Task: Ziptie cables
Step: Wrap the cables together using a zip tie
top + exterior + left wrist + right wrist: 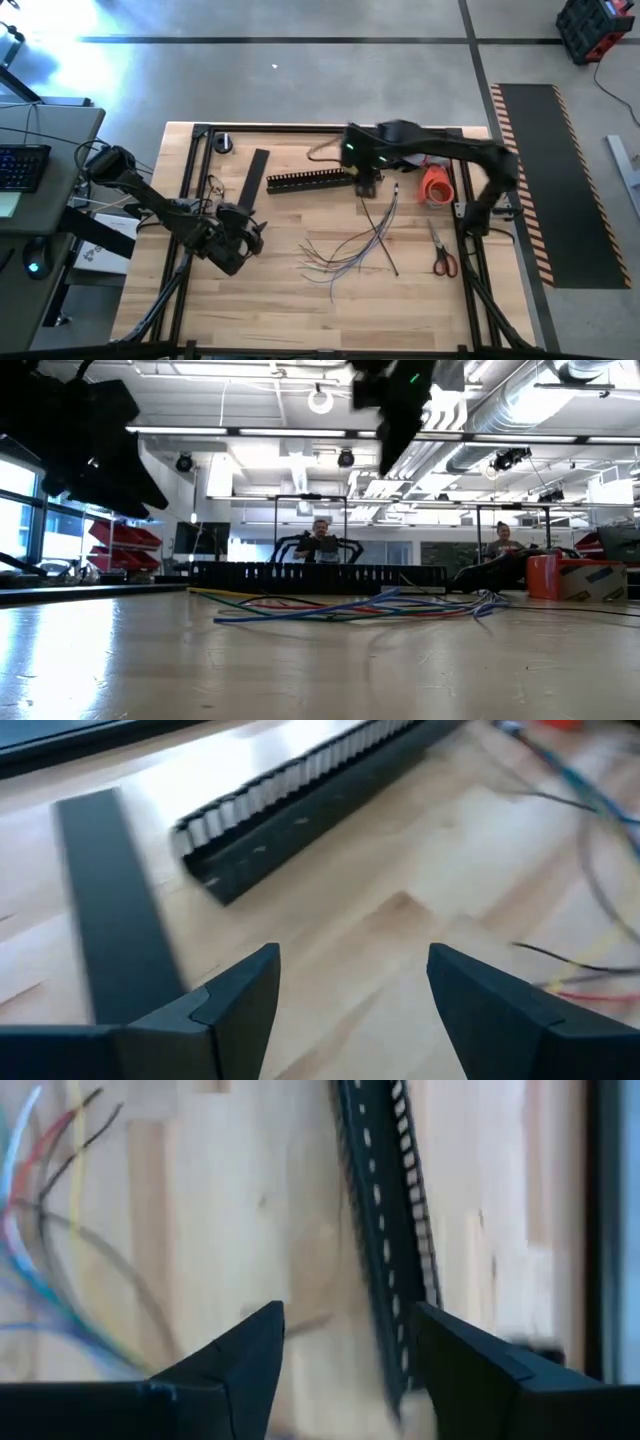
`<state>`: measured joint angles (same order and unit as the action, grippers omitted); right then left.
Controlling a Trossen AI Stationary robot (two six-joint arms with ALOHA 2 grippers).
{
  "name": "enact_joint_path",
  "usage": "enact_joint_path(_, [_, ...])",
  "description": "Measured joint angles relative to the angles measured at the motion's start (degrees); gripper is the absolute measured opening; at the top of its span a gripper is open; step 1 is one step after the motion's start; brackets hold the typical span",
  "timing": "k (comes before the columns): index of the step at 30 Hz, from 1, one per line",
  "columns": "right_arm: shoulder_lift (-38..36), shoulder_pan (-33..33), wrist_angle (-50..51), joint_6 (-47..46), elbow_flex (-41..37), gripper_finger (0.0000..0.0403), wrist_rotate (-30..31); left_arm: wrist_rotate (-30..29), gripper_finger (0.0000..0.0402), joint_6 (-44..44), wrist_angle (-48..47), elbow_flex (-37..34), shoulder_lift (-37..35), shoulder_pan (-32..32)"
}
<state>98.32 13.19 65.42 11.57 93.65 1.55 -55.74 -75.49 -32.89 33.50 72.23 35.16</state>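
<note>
The cables [360,245] lie loose and fanned out on the wooden table, right of its middle; they also show in the low view [360,605]. A thin dark strip, the ziptie [382,243], lies slantwise across them. My left gripper [350,990] stands open at the table's left [248,238], pointing toward the black slotted channel [300,800], with nothing between its fingers. My right gripper [345,1345] is open and raised high [395,450] over the channel's right end [365,185], holding nothing.
The black slotted channel [310,181] lies near the far edge, a flat black cover strip [252,178] to its left. An orange roll [435,185] and red-handled scissors [441,255] lie at the right. People sit in the room beyond the table.
</note>
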Motion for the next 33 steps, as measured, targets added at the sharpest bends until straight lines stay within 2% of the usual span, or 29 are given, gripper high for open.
enact_joint_path(4, [-11.03, -8.77, -1.45, -13.07, -12.36, 0.0175, 7.11, 0.31, 0.0236, 15.81, 12.97, -0.02, 0.00, -0.02])
enact_joint_path(8, [-20.11, -19.21, -7.64, -33.63, -28.35, 0.0156, 11.04, 3.01, 0.0236, 31.98, 25.80, 0.01, 0.09, -0.38])
enact_joint_path(11, [-22.33, -27.67, -12.64, -48.94, -38.21, 0.0139, 11.95, 5.24, 0.0236, 39.83, 32.17, 0.04, 0.23, -1.32])
enact_joint_path(14, [-20.36, -35.59, -18.97, -59.00, -44.71, 0.0120, 11.68, 6.57, 0.0236, 43.90, 35.74, 0.04, 0.37, -2.82])
enact_joint_path(18, [-14.82, -42.23, -26.55, -68.68, -47.87, 0.0089, 14.69, 10.33, 0.0236, 47.61, 37.54, 0.04, 0.37, -5.53])
enact_joint_path(21, [-10.24, -44.46, -28.34, -73.77, -47.38, 0.0065, 18.03, 13.02, 0.0236, 49.09, 37.87, 0.04, 0.42, -8.22])
enact_joint_path(26, [-4.15, -45.44, -30.06, -78.29, -46.51, 0.0036, 18.60, 18.66, 0.0236, 52.27, 40.49, 0.04, 0.42, -12.13])
enact_joint_path(33, [-1.26, -45.58, -32.45, -82.58, -46.29, 0.0033, 19.35, 23.43, 0.0236, 55.23, 41.34, 0.04, 0.42, -14.83])
